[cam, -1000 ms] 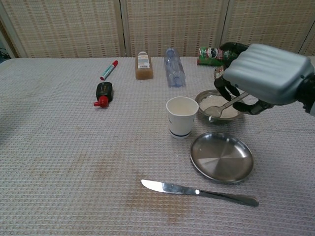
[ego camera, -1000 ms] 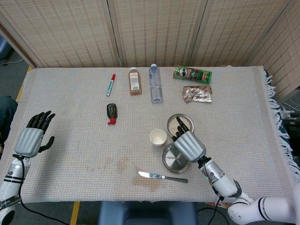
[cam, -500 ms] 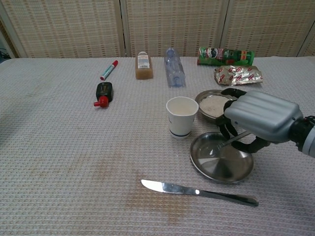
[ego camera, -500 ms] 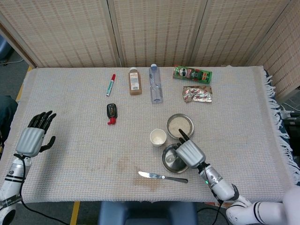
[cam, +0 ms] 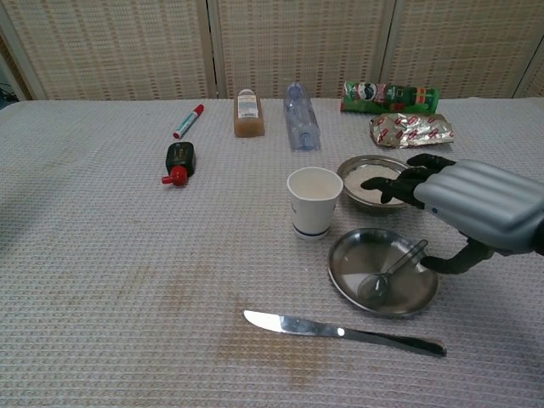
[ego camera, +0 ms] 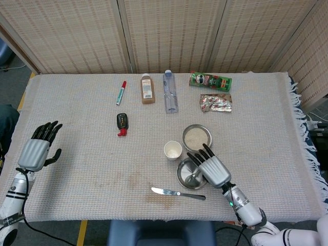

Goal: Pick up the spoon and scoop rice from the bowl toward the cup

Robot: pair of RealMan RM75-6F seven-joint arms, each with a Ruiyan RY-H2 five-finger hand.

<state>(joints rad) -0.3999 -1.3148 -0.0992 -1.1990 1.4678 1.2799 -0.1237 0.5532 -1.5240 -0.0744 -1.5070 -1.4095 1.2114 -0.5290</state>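
Note:
The metal spoon (cam: 391,274) lies in the round steel plate (cam: 357,252), its scoop down near the plate's middle and its handle leaning on the right rim. My right hand (cam: 480,204) hovers over the plate's right side with fingers spread and holds nothing; its thumb is close to the handle's end. In the head view the right hand (ego camera: 212,166) covers part of the plate (ego camera: 184,171) and the spoon (ego camera: 193,178). The steel bowl (cam: 348,195) of rice (cam: 370,180) stands just behind the plate. To the bowl's left stands the white paper cup (cam: 314,201). My left hand (ego camera: 36,151) is open at the table's left edge.
A table knife (cam: 340,331) lies in front of the plate. Along the back lie a red-capped marker (ego camera: 121,92), a brown bottle (ego camera: 147,88), a clear water bottle (ego camera: 170,92), a green crisp can (ego camera: 210,81) and a foil packet (ego camera: 216,102). A small black bottle (ego camera: 122,123) lies left of the cup.
My right hand carried the spoon from the rice bowl back to the steel plate, let it go there and spread its fingers. The left hand has not moved.

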